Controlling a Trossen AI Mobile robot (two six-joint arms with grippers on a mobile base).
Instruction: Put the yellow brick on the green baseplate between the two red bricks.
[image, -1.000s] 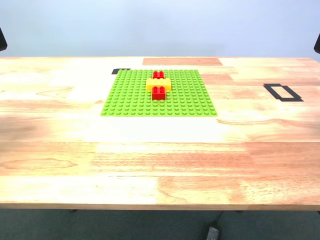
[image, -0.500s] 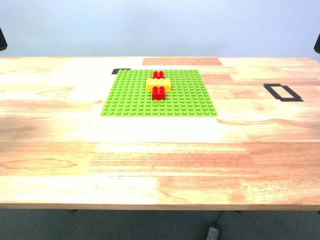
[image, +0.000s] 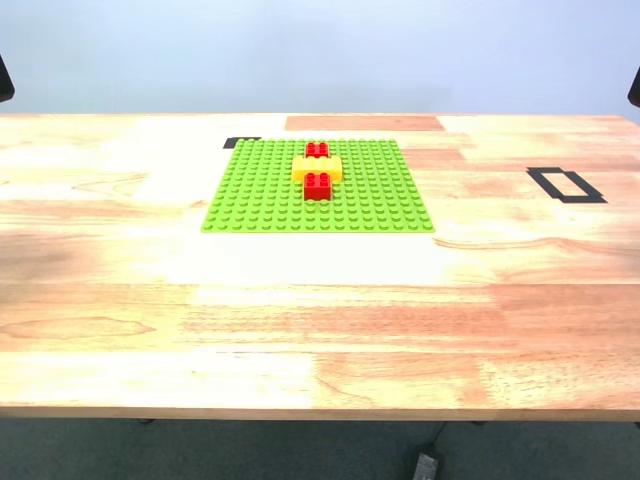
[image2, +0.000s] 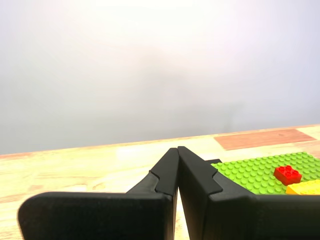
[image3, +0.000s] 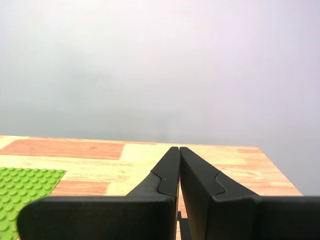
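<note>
The oblong yellow plastic brick (image: 317, 168) is seated on the studded green baseplate (image: 260, 195), flanked by two small red bricks (image: 318, 185); both grippers' jaws are closed, empty, since placement looks complete.

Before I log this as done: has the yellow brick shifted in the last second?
No. In the exterior view the yellow brick sits between the same two red bricks on the baseplate, on the same studs as before.

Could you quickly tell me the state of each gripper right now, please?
My first gripper: closed, holding nothing.
My second gripper: closed, holding nothing.
</note>
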